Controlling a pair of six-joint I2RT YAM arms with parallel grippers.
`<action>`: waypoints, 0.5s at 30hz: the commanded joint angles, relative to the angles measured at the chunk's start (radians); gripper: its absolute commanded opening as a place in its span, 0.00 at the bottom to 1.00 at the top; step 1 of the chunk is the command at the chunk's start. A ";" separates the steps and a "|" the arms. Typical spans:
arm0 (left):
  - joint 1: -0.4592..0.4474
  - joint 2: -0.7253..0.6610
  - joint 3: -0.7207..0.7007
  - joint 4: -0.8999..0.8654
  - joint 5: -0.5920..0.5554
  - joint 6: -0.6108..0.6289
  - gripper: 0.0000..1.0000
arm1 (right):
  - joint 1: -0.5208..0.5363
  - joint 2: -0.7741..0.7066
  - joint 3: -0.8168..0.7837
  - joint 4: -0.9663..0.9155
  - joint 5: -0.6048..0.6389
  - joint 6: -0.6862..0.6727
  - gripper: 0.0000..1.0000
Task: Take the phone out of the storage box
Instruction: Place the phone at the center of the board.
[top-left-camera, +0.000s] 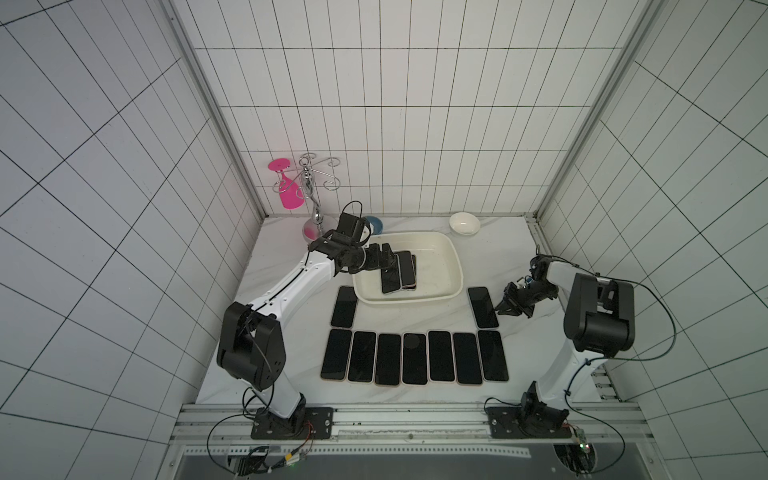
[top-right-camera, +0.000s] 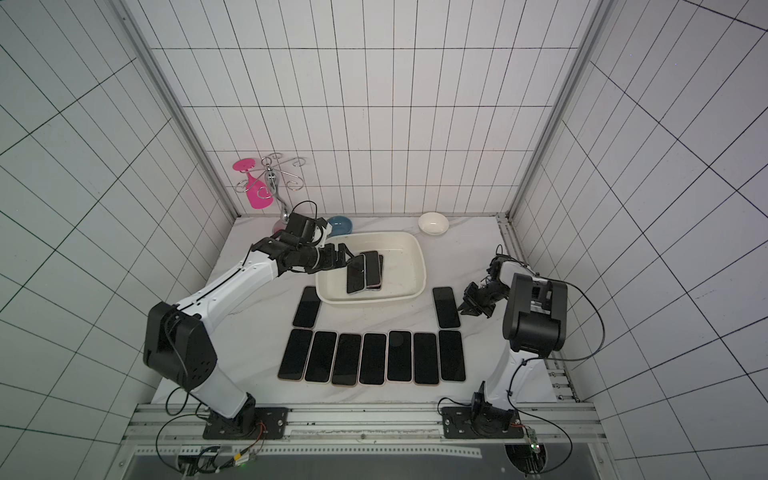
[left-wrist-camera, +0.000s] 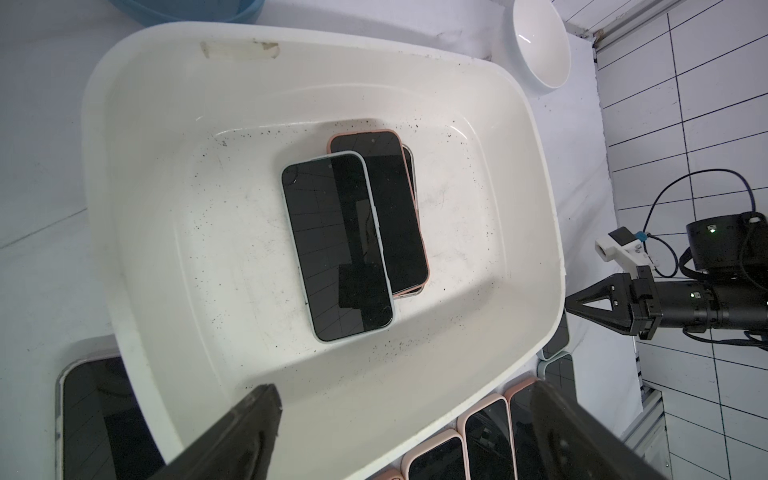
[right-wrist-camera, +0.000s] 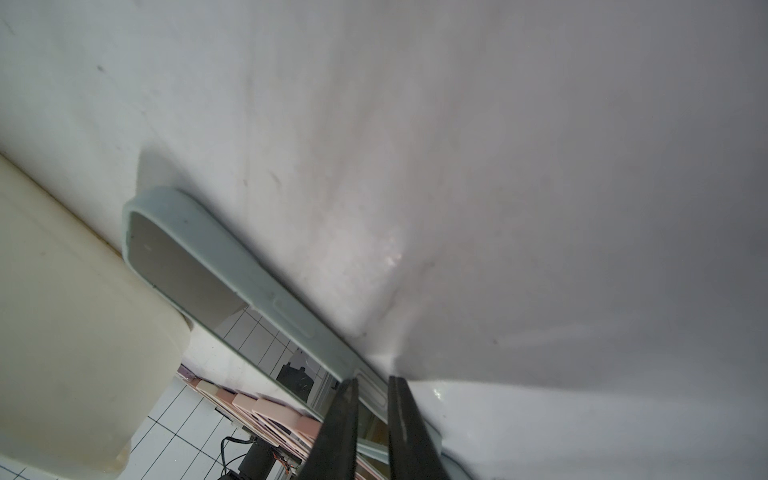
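Over the storage box, both top views: left tool wide, empty; top phone at its 6 o'clock, long axis 12-to-6. Right tool at the box's 4 o'clock, apart.
Left wrist: top phone lies ahead, lengthwise.
Right wrist: right tool narrow, empty; left arm likely nearer.

Stacked phones lie in the storage box; left end effector spread wide.

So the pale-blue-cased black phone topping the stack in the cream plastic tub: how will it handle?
Pale-blue-cased phone: flat slab, probably rigid. Glossy screen mirrors tiles, likely slippery; case edges should grip better. Resting on a pink-cased phone, it may rock or slide.
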 joint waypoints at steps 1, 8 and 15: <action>0.005 -0.031 -0.008 0.014 0.000 -0.002 0.98 | -0.020 -0.012 -0.031 -0.005 0.031 0.021 0.17; -0.011 -0.006 0.004 0.020 -0.032 -0.015 0.98 | -0.055 -0.072 -0.035 0.001 0.027 0.046 0.15; -0.111 0.176 0.227 -0.173 -0.346 0.016 0.98 | -0.031 -0.221 0.078 -0.001 -0.014 0.000 0.39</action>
